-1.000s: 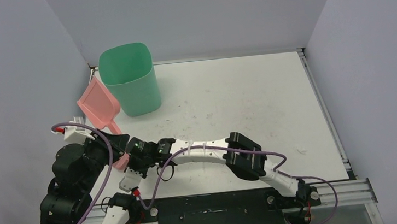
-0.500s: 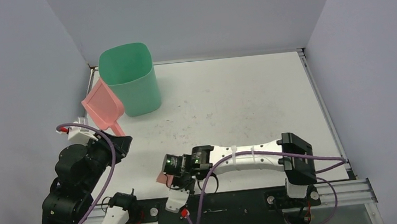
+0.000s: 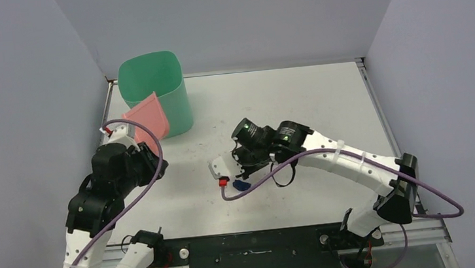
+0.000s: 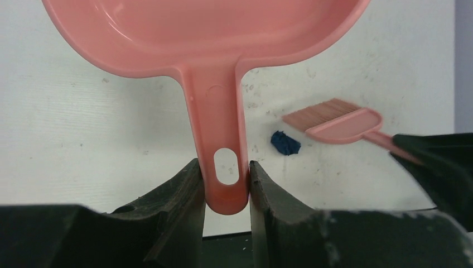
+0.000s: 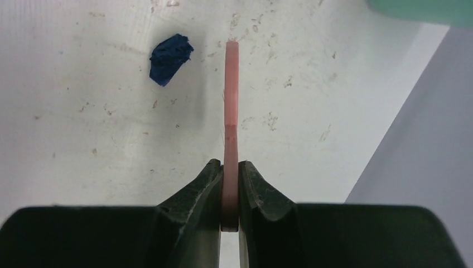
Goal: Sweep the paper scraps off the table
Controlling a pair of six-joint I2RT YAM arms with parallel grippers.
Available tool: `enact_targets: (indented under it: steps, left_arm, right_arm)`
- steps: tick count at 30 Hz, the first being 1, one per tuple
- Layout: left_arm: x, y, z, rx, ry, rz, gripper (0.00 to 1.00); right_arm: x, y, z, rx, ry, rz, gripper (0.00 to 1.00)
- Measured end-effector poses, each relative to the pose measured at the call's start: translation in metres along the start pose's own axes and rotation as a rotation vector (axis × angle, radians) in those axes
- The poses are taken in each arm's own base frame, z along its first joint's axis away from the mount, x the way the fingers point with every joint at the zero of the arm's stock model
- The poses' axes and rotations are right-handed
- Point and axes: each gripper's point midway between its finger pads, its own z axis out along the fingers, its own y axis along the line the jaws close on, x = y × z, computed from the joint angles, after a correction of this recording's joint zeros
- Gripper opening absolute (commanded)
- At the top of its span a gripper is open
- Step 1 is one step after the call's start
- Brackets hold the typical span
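Dark blue and crumpled, one paper scrap (image 3: 240,185) lies on the white table (image 3: 325,112), towards the near edge and a little left of the middle. No other scraps show in any view.

Just beyond it, the right gripper (image 5: 230,167) is clamped on the flat handle of a pink brush (image 4: 334,120), which its own camera sees edge-on. The bristles point past the scrap. Whether they rest on the tabletop cannot be told.

Further back on the left, the left gripper (image 4: 226,173) is pressed tight on the end of the pink dustpan (image 4: 206,33) handle, by its hanging hole, with the pan reaching away from the fingers.

From overhead the pan stands in front of the green bin (image 3: 151,83) in the far left corner. Whether the two touch cannot be told.
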Motion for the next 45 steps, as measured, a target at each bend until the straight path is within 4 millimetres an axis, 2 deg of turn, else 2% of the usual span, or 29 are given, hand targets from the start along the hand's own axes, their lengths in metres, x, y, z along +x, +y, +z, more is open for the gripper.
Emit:
enact_targets:
  steps: [2,3,6,9,11,12,14,18,24,28,36,41,45]
  left_arm:
    - [0.01,0.002,0.01,-0.009,0.071,0.053,0.0]
    - [0.016,0.002,0.013,-0.01,0.111,0.08,0.0]
    - [0.037,0.0,0.018,0.01,0.227,0.152,0.0]
    - [0.068,-0.005,0.017,0.056,0.348,0.206,0.0]
    - [0.092,-0.005,0.012,0.081,0.437,0.229,0.0]
    - [0.104,-0.004,0.009,0.094,0.484,0.24,0.0]
    - [0.128,-0.003,0.0,0.116,0.586,0.263,0.0]
    - [0.165,0.003,-0.02,0.14,0.748,0.315,0.0]
    - [0.2,0.019,-0.038,0.115,0.928,0.419,0.0]
    - [0.218,0.026,-0.041,0.056,1.026,0.557,0.0]
    - [0.235,0.031,-0.031,-0.088,1.106,0.792,0.0]
    - [0.23,0.015,-0.016,-0.12,1.058,0.856,0.0]
    - [0.233,0.005,-0.006,-0.134,1.056,0.886,0.0]
  right_arm:
    - [0.006,-0.005,-0.015,0.04,-0.035,0.111,0.05]
    - [0.016,-0.012,-0.025,0.07,-0.05,0.192,0.05]
    - [0.062,-0.033,-0.046,0.17,-0.051,0.44,0.05]
    - [0.109,-0.047,-0.057,0.25,-0.037,0.691,0.05]
    - [0.132,-0.051,-0.063,0.281,-0.032,0.828,0.05]
    - [0.137,-0.051,-0.065,0.284,-0.043,0.885,0.05]
    - [0.142,-0.057,-0.069,0.293,-0.086,0.984,0.05]
    - [0.136,-0.057,-0.066,0.258,-0.169,1.089,0.05]
    - [0.132,-0.047,-0.053,0.187,-0.21,1.175,0.05]
    - [0.146,-0.052,-0.05,0.224,-0.183,1.22,0.05]
    - [0.159,-0.059,-0.044,0.246,-0.137,1.221,0.05]
    - [0.167,-0.059,-0.036,0.253,-0.103,1.232,0.05]
    - [0.171,-0.056,-0.016,0.216,-0.083,1.258,0.05]
